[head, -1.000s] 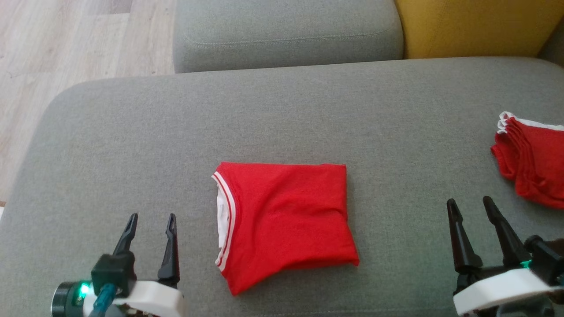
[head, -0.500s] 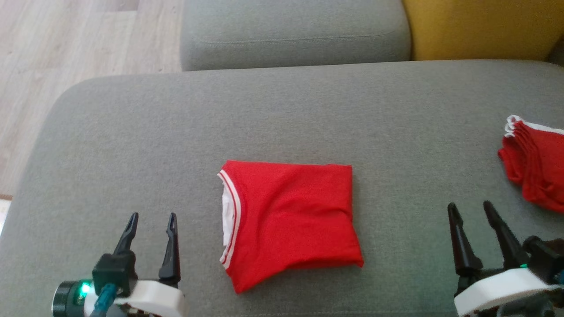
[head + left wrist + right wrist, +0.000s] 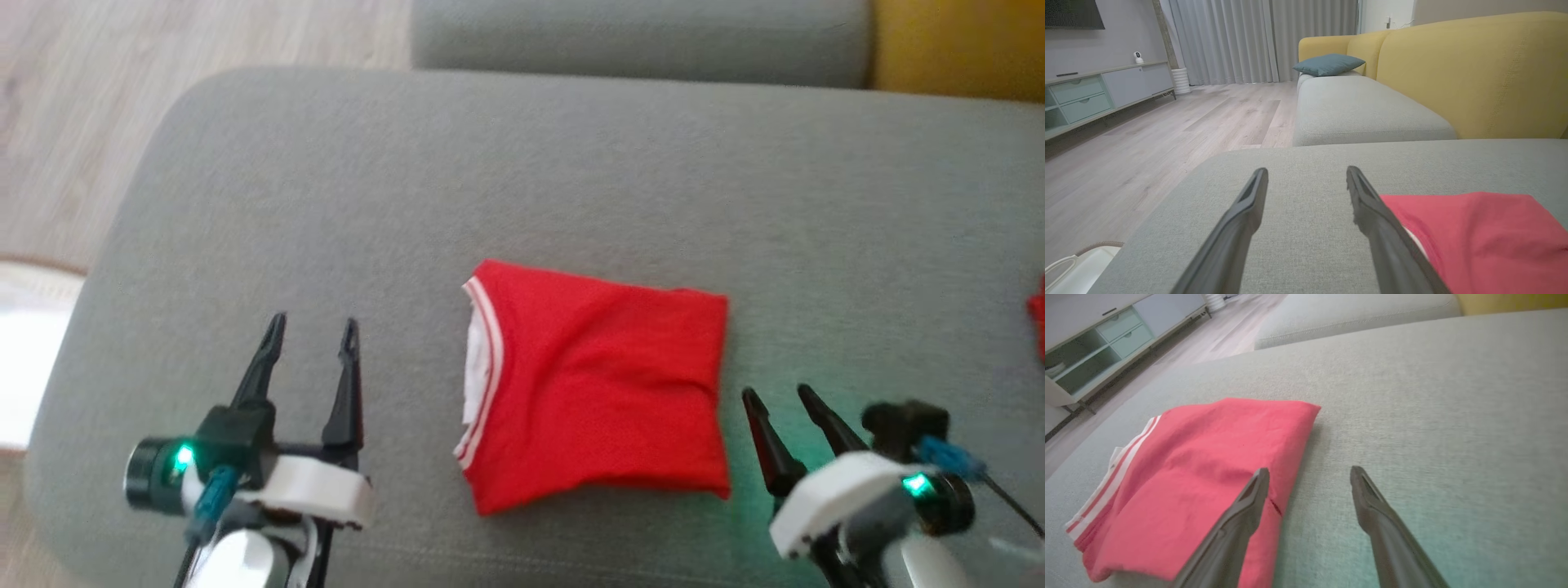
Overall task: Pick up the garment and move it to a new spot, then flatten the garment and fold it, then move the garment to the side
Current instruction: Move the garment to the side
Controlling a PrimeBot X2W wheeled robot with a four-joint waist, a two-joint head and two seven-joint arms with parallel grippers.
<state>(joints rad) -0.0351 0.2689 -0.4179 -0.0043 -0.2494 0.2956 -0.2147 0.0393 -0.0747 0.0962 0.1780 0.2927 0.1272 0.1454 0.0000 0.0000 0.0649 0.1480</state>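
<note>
Head camera swung, so the whole view shifted. Measured against the garment (image 3: 596, 392), my right pincer (image 3: 775, 392) has come in from well apart to just beside its near right corner. My left pincer (image 3: 314, 320) keeps roughly its old stand-off, left of the collar edge. Both pincers are spread wide, with nothing in them.

The garment lies mid seat (image 3: 571, 163), folded to a rough square, flat, with the striped collar at its left and the fold edge at its right. My read: folding is done and the step in hand is the last one, moving it aside.

I flank it so both ends lift together and the fold doesn't drop open. In the right wrist view one finger overlaps the garment's right edge; I can't tell if it touches.

A scrap of red (image 3: 1037, 322) shows at the right edge, likely the finished pile, so the right is the probable drop side.

Next I need low, level pinches through all layers. Catching the top layer only would peel it open.
</note>
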